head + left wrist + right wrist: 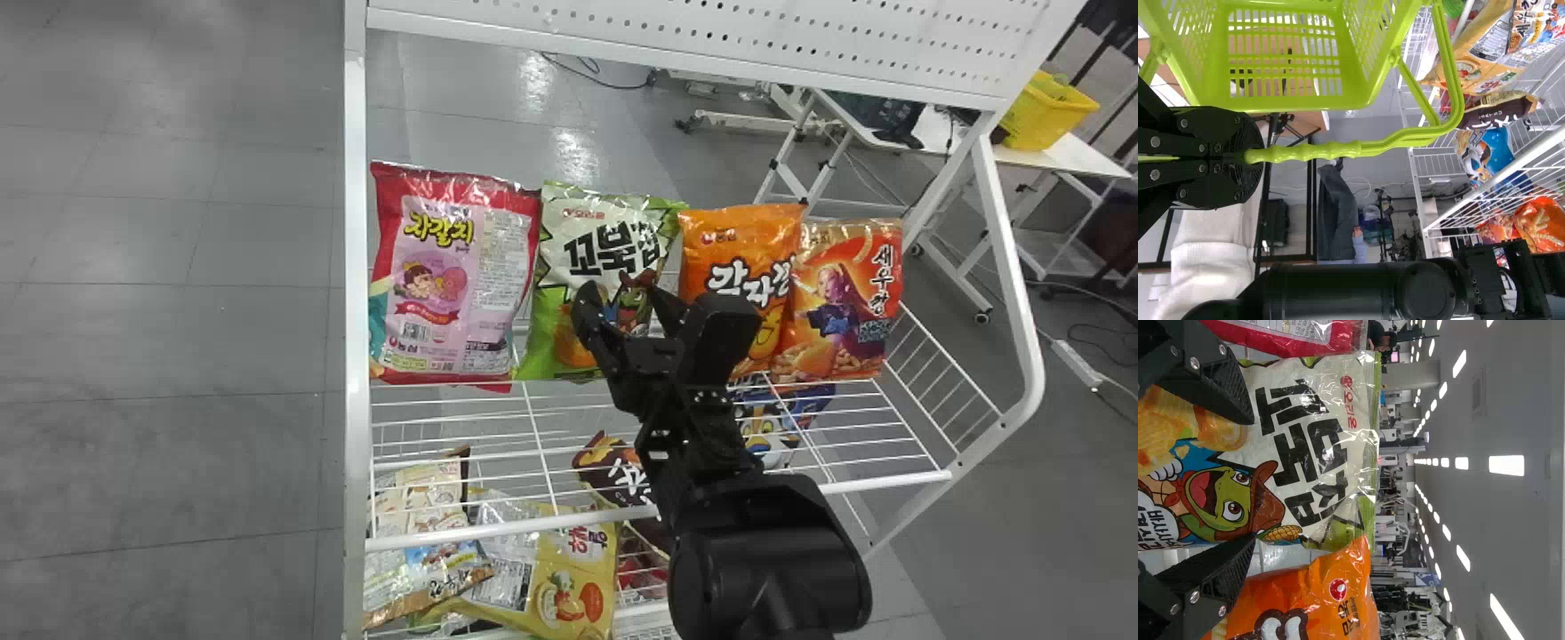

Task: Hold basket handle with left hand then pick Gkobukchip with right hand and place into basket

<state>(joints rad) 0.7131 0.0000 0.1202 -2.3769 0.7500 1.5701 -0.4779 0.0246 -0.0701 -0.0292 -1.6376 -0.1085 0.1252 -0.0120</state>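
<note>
The right gripper (624, 298) is in front of the lower half of the green and white Gkobukchip bag (591, 240), which stands upright on the upper shelf. Seen from the right wrist, the gripper (1253, 480) has its two fingers wide apart, with the Gkobukchip bag (1305, 447) behind and between them, not pinched. In the left wrist view the left gripper (1248, 157) is closed around the handle (1358, 148) of the lime green basket (1295, 101).
Beside the Gkobukchip stand a pink and red bag (453, 276) at left and an orange bag (742, 249) at right, then another orange bag (845, 302). More snack bags (569, 578) lie on the lower shelf. A white post (356, 267) edges the rack.
</note>
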